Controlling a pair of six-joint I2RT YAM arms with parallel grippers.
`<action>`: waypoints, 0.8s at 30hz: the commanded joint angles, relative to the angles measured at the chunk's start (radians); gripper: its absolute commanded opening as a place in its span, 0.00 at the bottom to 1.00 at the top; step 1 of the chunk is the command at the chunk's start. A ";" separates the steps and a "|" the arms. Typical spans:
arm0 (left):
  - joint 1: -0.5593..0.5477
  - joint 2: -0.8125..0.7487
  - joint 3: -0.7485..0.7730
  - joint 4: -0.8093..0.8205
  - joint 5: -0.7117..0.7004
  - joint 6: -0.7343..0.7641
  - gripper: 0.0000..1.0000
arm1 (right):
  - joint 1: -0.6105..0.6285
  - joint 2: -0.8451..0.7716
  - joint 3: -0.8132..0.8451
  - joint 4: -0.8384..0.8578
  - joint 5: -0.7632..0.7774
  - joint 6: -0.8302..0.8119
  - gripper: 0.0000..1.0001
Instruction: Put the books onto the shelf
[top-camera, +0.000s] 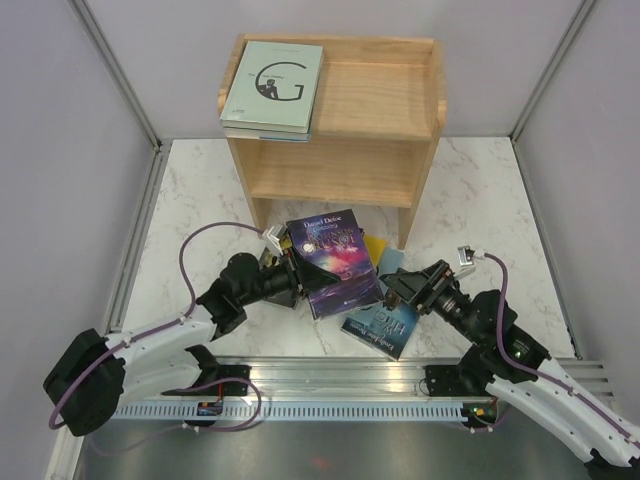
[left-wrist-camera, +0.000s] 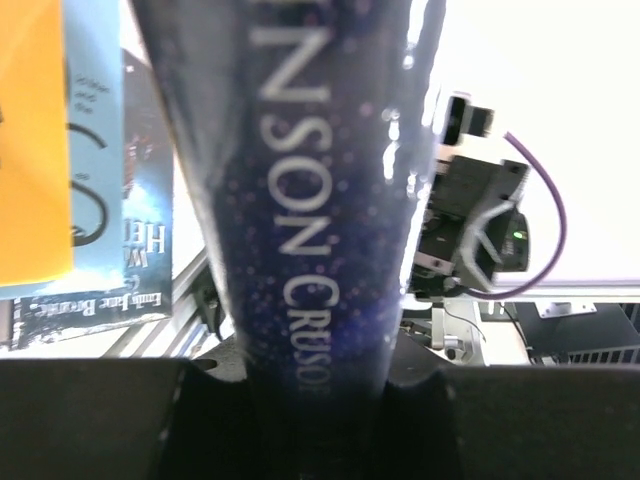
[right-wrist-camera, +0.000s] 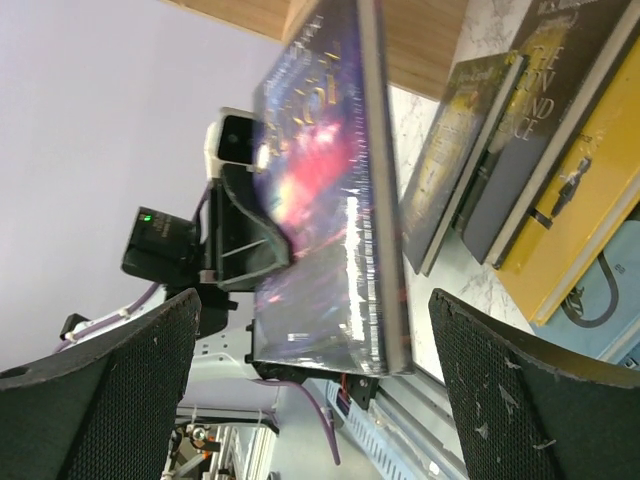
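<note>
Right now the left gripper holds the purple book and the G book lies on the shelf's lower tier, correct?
No. The G book lies on the shelf's top board, at its left end, not the lower tier; the top view shows it. The left gripper does hold the purple book.
</note>
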 joint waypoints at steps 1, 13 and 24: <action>-0.004 -0.062 0.096 0.119 -0.026 0.007 0.02 | 0.003 0.033 -0.001 0.008 -0.017 0.015 0.98; -0.002 0.002 0.081 0.260 0.005 -0.076 0.02 | 0.004 0.065 -0.055 0.248 -0.081 0.121 0.96; -0.005 0.136 0.194 0.129 0.111 -0.012 0.02 | 0.004 0.162 0.013 0.399 -0.149 0.160 0.58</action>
